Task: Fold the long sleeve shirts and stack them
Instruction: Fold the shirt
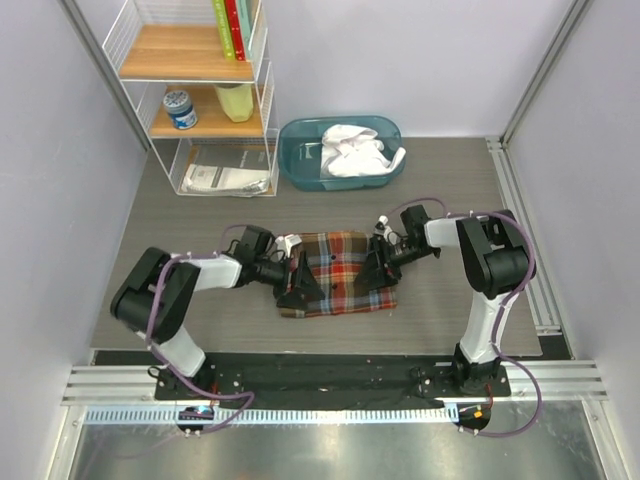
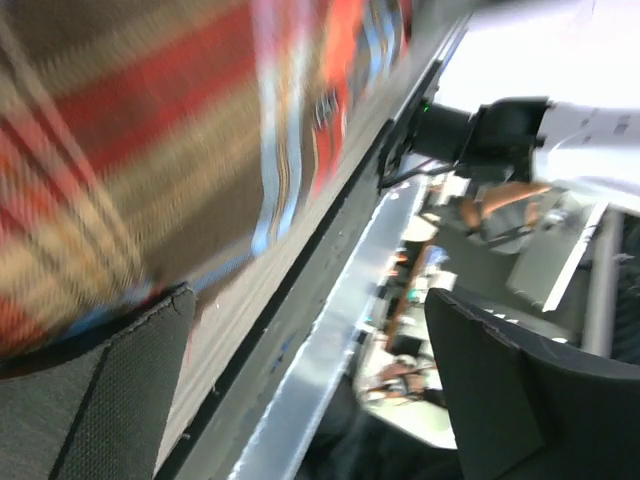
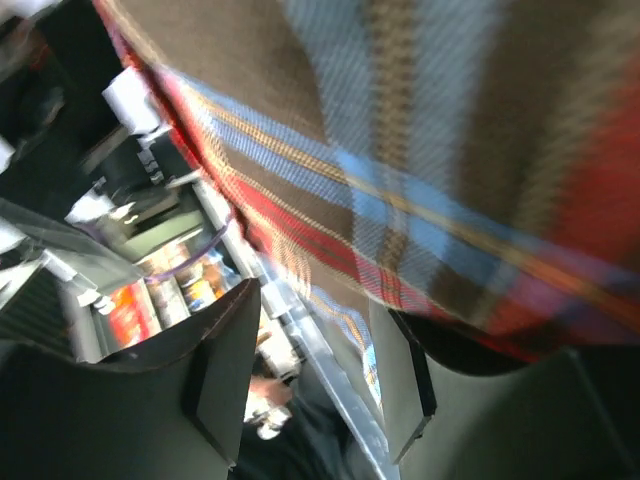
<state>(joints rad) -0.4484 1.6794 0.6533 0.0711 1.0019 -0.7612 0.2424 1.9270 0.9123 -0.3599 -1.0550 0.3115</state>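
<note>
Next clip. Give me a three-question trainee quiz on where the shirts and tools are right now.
1. True or false: the plaid shirt is inside the teal bin.
2. The white shirt lies: A) on the shelf, B) in the teal bin, C) on the plaid shirt.
3. How many tools reach the plaid shirt's edges?
Key: 1 False, it lies on the table. 2 B. 3 Two: left tool, right tool.

place: robot lab cell — cues: aluminium framing (image 1: 543, 70) | plain panel walls (image 1: 440, 50)
</note>
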